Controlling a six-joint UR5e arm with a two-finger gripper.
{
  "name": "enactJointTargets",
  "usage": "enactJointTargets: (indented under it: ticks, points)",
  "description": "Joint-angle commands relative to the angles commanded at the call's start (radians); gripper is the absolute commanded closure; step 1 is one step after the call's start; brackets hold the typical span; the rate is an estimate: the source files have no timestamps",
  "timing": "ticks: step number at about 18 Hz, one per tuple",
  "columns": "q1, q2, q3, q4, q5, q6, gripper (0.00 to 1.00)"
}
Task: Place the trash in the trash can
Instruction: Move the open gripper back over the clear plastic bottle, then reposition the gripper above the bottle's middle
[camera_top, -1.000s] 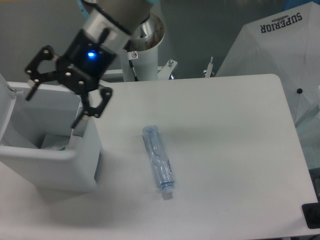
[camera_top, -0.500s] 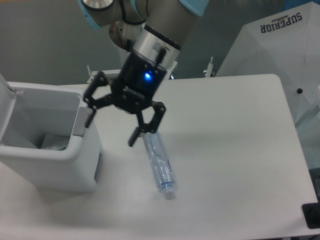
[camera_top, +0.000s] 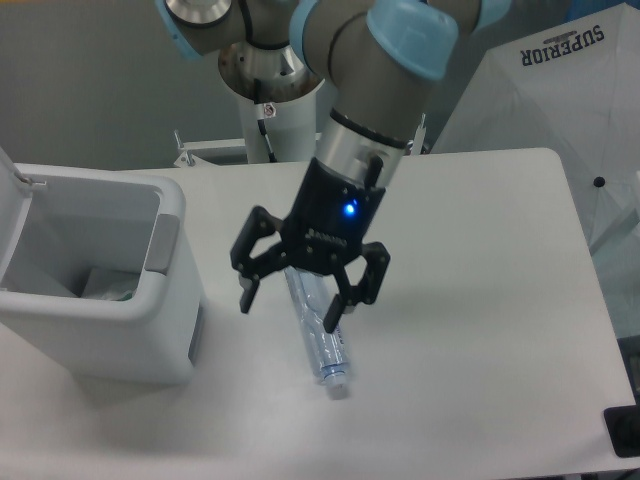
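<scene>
Camera view shows you the gripper (camera_top: 290, 302) spread wide, still high above the bottle (camera_top: 318, 325) lying mid-table, not yet ready to close. Your wrapper (camera_top: 108, 285) already sits inside the open bin (camera_top: 120, 320) by the left edge.

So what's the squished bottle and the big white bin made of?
The bottle looks like thin clear plastic: see-through, dented, with a white cap. The trash can looks like smooth white hard plastic with rounded corners and a grey panel; probably plastic, though the look alone can't prove it.
</scene>
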Motion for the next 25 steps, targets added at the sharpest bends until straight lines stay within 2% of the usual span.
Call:
enactJointTargets:
  ticks: [4, 8, 10, 12, 16, 18, 25]
  points:
    - [0.015, -0.075, 0.006, -0.006, 0.11, 0.0, 0.0]
    - [0.015, -0.106, 0.006, -0.017, 0.135, 0.0, 0.0]
    - [0.009, -0.126, 0.017, -0.037, 0.187, 0.0, 0.0]
    - [-0.023, -0.169, 0.055, -0.075, 0.248, 0.0, 0.0]
    - [-0.073, -0.265, 0.193, -0.233, 0.357, -0.002, 0.0]
    - [-0.093, -0.31, 0.236, -0.284, 0.413, -0.002, 0.0]
    - [-0.126, -0.371, 0.242, -0.311, 0.528, -0.002, 0.03]
